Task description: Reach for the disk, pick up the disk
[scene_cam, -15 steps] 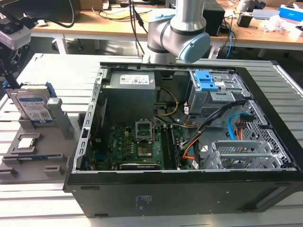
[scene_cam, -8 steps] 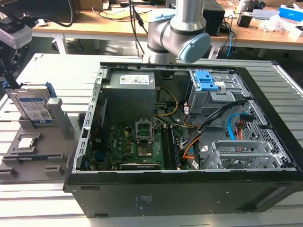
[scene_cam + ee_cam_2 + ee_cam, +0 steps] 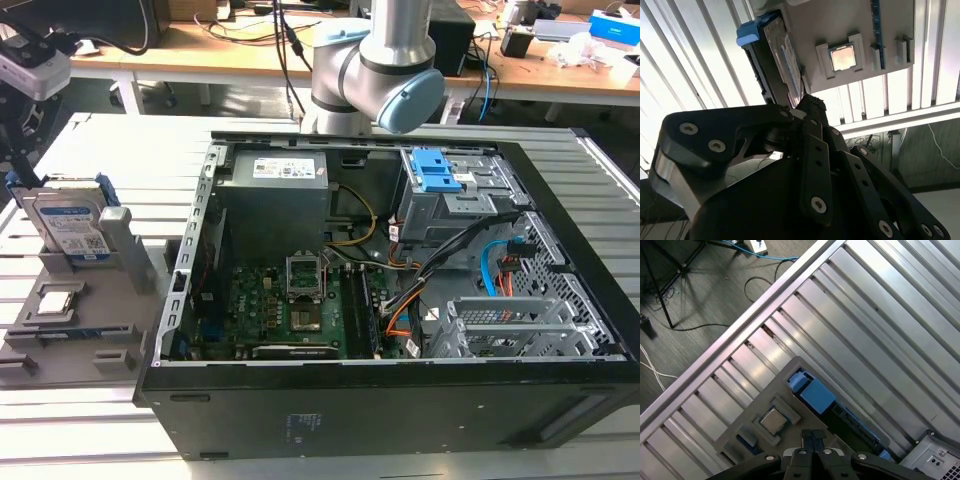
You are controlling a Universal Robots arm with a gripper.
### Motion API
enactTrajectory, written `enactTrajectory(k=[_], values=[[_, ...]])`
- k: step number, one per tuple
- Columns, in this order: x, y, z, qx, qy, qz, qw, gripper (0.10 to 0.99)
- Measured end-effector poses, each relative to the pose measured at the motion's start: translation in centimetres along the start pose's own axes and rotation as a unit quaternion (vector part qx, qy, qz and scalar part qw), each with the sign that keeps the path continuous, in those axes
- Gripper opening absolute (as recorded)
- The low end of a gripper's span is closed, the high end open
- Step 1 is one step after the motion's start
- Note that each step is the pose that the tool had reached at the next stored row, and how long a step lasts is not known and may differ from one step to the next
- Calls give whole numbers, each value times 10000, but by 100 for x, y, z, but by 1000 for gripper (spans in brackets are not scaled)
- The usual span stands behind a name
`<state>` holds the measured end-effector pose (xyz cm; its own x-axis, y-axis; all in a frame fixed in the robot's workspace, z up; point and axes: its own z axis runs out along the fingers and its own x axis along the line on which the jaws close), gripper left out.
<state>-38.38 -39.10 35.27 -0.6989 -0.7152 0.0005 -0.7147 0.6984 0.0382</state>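
1 disk [image 3: 62, 215] upright on edge

The disk [image 3: 68, 222] is seen in silver-grey, its label patterned white and blue, its side rails picked out in bright blue. The holder [image 3: 75, 335] is shown in plain grey and the small chip [image 3: 843, 57] in silver. The tabletop [image 3: 90, 445] is striped with pale silver slats. The hand [image 3: 809, 104] is finished in matt black, dotted with silver screws. The computer case [image 3: 400, 415] is painted black, its board [image 3: 285, 300] green, its latch [image 3: 438, 170] blue.
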Motion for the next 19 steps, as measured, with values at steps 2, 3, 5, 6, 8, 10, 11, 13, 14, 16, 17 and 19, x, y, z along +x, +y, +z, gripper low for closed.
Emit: enactTrajectory(k=[2,3,5,6,8,10,11,13,14,16,17,19], values=[[0,0,0,0,3,-87,10000,106],[0,0,0,0,5,-125,9999,106],[0,0,0,0,9,-235,9997,106],[0,0,0,0,11,-296,9996,106],[0,0,0,0,16,-422,9991,106],[0,0,0,0,19,-493,9988,106],[0,0,0,0,22,-560,9984,106],[0,0,0,1,24,-635,9980,106],[0,0,0,0,26,-677,9977,106],[0,0,0,1,32,-824,9966,106],[0,0,0,1,33,-866,9962,106],[0,0,0,1,38,-1000,9950,106]])
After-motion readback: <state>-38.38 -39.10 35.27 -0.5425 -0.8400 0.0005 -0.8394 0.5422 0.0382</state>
